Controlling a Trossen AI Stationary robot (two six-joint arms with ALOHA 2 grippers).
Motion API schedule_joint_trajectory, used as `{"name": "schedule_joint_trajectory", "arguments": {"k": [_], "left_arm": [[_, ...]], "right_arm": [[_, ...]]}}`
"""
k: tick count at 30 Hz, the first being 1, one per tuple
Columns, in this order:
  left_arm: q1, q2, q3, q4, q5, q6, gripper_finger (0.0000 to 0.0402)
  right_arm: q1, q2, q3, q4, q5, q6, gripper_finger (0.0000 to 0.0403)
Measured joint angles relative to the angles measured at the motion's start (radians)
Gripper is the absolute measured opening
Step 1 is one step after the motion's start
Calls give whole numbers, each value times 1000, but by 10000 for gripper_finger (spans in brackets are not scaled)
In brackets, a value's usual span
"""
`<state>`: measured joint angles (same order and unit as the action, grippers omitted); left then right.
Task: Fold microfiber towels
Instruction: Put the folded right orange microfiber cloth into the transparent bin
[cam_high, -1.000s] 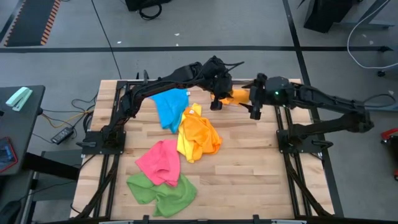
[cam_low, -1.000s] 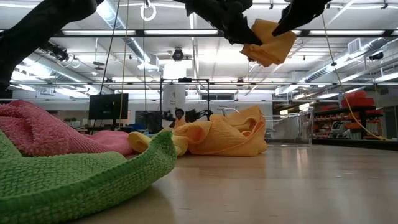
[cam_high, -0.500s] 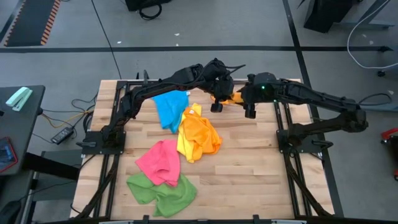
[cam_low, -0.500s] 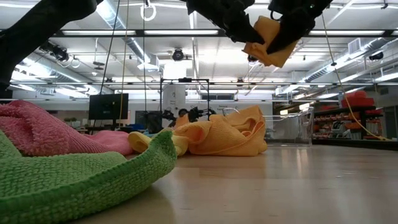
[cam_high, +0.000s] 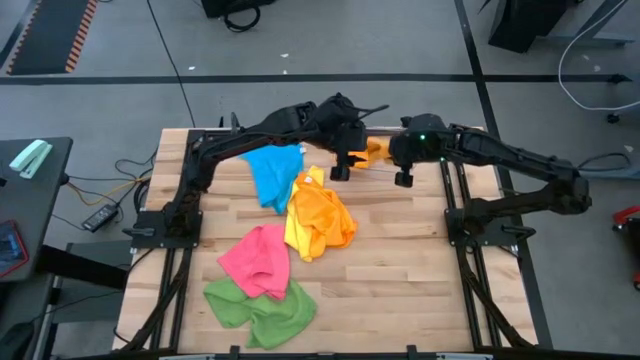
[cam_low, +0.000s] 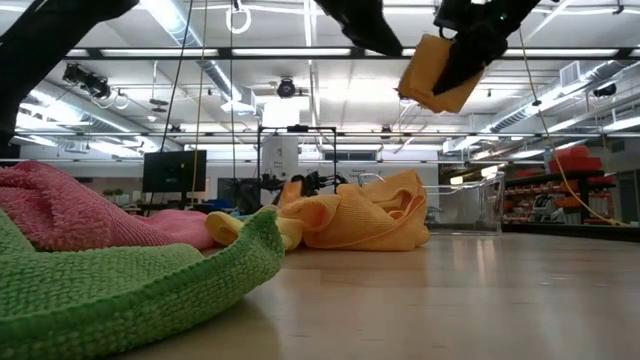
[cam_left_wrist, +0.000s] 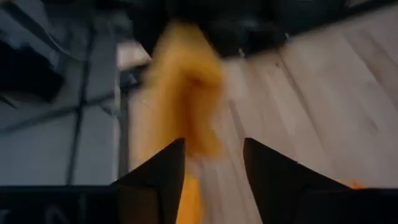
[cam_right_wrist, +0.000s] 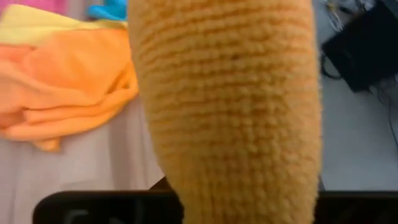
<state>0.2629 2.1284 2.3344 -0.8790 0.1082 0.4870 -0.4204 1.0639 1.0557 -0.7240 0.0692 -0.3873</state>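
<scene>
The right gripper (cam_low: 470, 45) pinches a folded orange towel (cam_low: 437, 75) high in the air above the table's (cam_high: 400, 270) far edge. The towel hangs tilted, its long side pointing down and toward the left gripper (cam_high: 340, 165). That gripper sits just beside it, fingers (cam_left_wrist: 155, 177) spread and holding nothing. Other towels (cam_high: 318, 222) lie near the table's middle.

No text, label, brand, number or sign can be read anywhere in these views; the room's far screens and shelves show nothing legible
</scene>
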Motion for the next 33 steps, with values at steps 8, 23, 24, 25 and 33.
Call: {"name": "schedule_joint_trajectory", "arguments": {"k": [8,23,24,25,33], "left_arm": [[-30,33,-3,-71,-10,-69,116],[-134,108,-240,102,-8,-126,9],[-135,100,-265,136,-10,-136,12],[-137,89,-294,157,-11,-144,15],[-144,12,-506,321,-11,-163,9]], "right_arm": [[-163,18,0,-38,-31,112,50],[-325,170,0,-136,63,318,49],[-332,184,0,-137,58,317,49],[-337,197,0,-138,54,313,49],[-358,326,27,-137,43,181,49]]}}
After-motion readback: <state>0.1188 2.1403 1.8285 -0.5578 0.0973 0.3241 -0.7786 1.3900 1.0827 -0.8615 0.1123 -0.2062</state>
